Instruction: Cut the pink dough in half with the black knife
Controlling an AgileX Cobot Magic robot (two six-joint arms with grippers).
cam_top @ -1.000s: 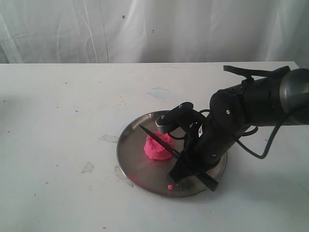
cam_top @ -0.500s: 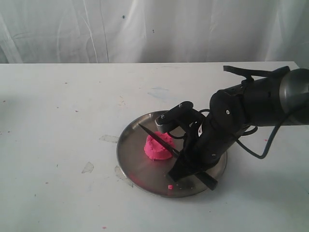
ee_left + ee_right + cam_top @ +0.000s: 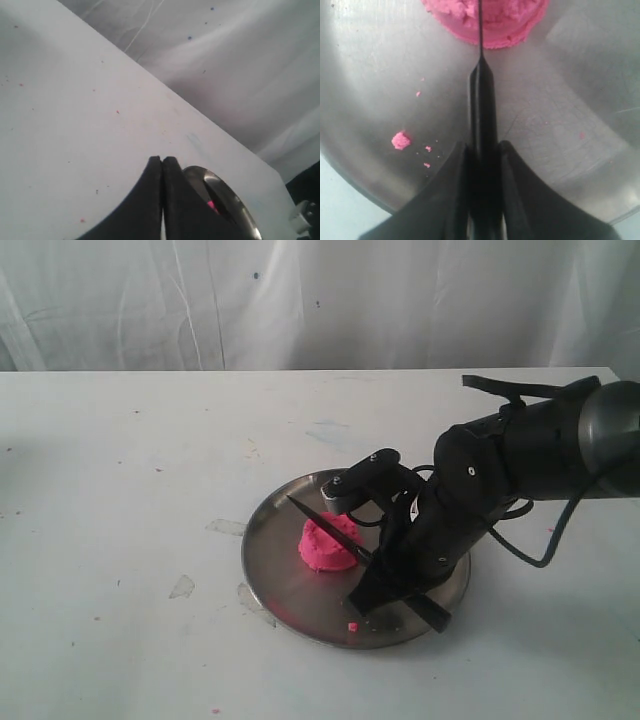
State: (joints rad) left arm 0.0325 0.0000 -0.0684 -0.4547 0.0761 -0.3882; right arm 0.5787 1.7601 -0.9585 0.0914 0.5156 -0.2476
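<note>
The pink dough (image 3: 327, 544) is one domed lump on the steel plate (image 3: 290, 590). My right gripper (image 3: 385, 565) is shut on the black knife (image 3: 325, 525) by its handle. The blade runs across the top of the lump with its tip pointing to the far left. In the right wrist view the blade edge (image 3: 480, 27) sits along the middle of the dough (image 3: 510, 20), and the gripper (image 3: 483, 150) clamps the handle. My left gripper (image 3: 162, 161) is shut with nothing in it, away from the plate (image 3: 240, 212) over the table.
A tiny pink crumb (image 3: 352, 626) lies near the plate's front rim, also visible as a crumb (image 3: 400, 140) beside the knife handle. A white table (image 3: 130, 470) surrounds the plate. White curtain (image 3: 300, 300) hangs behind.
Almost nothing differs; the right arm and knife have shifted very slightly over the dough.
</note>
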